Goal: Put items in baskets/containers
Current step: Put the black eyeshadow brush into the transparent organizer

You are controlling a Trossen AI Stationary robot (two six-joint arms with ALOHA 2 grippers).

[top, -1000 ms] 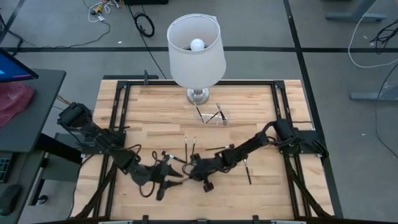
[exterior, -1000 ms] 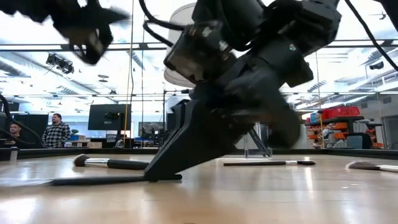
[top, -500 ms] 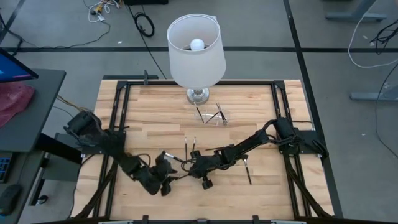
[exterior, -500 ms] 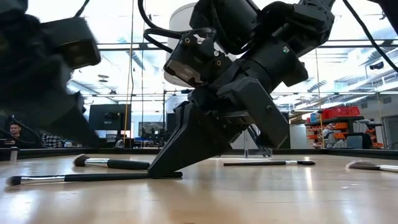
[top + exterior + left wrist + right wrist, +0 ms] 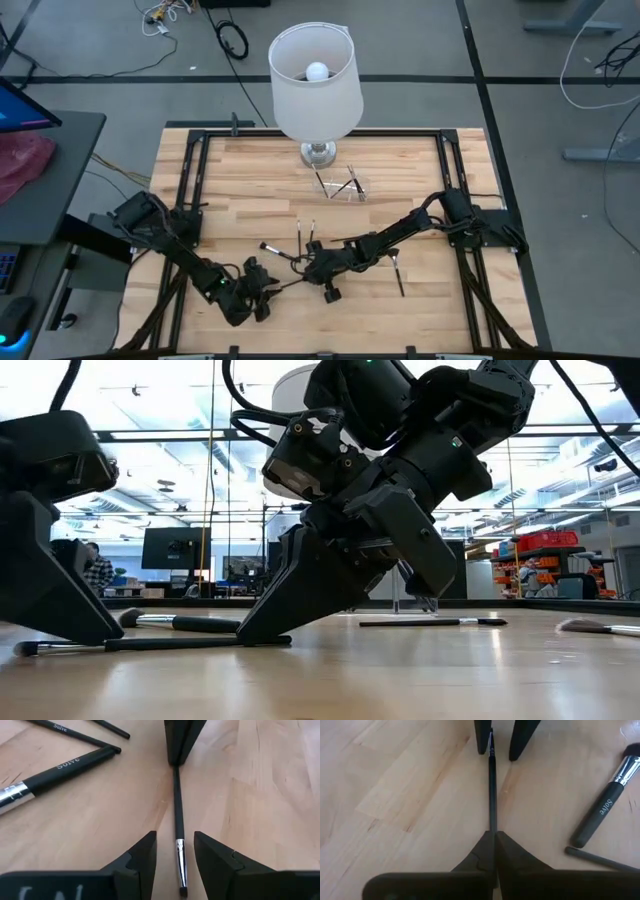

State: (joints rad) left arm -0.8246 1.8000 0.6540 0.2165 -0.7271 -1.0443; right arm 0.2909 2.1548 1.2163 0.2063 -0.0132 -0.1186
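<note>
From above, a wooden table (image 5: 250, 190) held a white lamp (image 5: 315, 75) at twelve o'clock, with a small clear box (image 5: 342, 186) just below its base, several brushes inside. The right gripper (image 5: 301, 271) sat near the table's centre, toward six o'clock, and the left gripper (image 5: 268, 297) lay at its seven o'clock. At table height, the right gripper (image 5: 262, 640) touched the wood, pinching one end of a thin dark brush (image 5: 120, 645) lying flat. In the left wrist view, the left gripper (image 5: 175, 855) had its fingers apart, straddling the brush (image 5: 178, 827) tip without touching it. In the right wrist view, the right gripper (image 5: 493, 840) was closed together on the brush (image 5: 491, 785) handle.
</note>
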